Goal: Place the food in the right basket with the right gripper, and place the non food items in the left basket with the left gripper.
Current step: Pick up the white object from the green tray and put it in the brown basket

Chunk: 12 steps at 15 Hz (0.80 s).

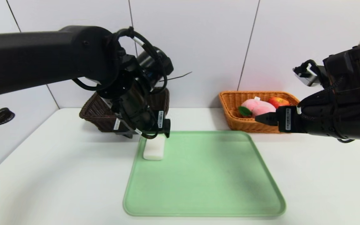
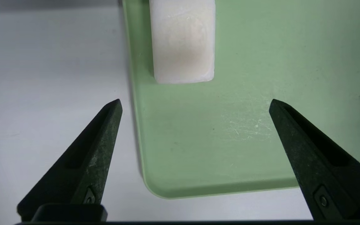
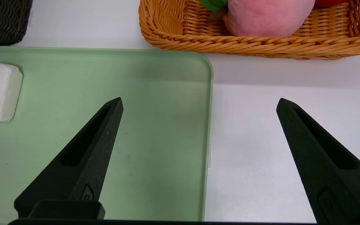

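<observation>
One green tray point(image 1: 205, 175) is seen nearest on the white table point(image 1: 58, 175), and one white rounded block point(image 1: 154, 149) lies on it just inside its left rim, toward the far left corner. No other loose item is seen on the tray. The left gripper point(image 1: 150, 134) hangs just in front of the near end of the block; its fingers are hidden in the head view, but the left wrist view shows them spread wide point(image 2: 195, 103), one over the bare table and one over the tray, with the block point(image 2: 183, 40) apart from both tips and not held.

The right gripper point(image 1: 262, 119) is held above the table at the tray's far right corner, just in front of the right basket point(image 1: 230, 109). Only one dark tip is visible in the head view; in the right wrist view the jaws are shown wide apart point(image 3: 198, 103), holding nothing.

Two baskets stand farthest back. In the right basket one pink peach point(image 1: 258, 107) and one apple point(image 1: 279, 101) are counted. The left basket point(image 1: 95, 114) is largely covered by the left arm, and its contents cannot be told.
</observation>
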Tool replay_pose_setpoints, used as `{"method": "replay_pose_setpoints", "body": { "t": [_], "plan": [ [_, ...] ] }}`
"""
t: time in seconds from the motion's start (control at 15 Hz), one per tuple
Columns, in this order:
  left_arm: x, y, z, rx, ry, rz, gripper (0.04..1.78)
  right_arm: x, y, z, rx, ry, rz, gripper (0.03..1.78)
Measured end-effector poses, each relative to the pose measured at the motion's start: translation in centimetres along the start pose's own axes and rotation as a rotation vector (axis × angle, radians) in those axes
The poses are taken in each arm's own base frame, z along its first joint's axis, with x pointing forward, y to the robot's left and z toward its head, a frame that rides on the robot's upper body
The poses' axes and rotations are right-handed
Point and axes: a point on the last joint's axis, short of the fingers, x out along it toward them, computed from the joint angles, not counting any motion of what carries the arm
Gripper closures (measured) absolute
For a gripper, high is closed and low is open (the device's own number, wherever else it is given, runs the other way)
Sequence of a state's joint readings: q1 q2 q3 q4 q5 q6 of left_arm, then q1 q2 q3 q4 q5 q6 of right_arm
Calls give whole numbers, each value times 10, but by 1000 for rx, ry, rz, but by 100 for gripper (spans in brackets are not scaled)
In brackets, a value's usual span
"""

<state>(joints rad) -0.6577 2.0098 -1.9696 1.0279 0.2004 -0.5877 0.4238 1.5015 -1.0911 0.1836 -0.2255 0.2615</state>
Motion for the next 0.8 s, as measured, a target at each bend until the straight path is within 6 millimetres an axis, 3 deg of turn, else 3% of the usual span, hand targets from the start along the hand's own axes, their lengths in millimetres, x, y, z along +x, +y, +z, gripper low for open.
{"method": "replay_pose_setpoints", "body": {
  "t": [0.33,0.8],
  "plan": [
    [41,-11,3,3,-17,94,14,1,0,-1,-2,4,-1,11],
    [69,-18,3,-29,0,108,13,1,0,-2,-2,4,-1,11]
  ]
}}
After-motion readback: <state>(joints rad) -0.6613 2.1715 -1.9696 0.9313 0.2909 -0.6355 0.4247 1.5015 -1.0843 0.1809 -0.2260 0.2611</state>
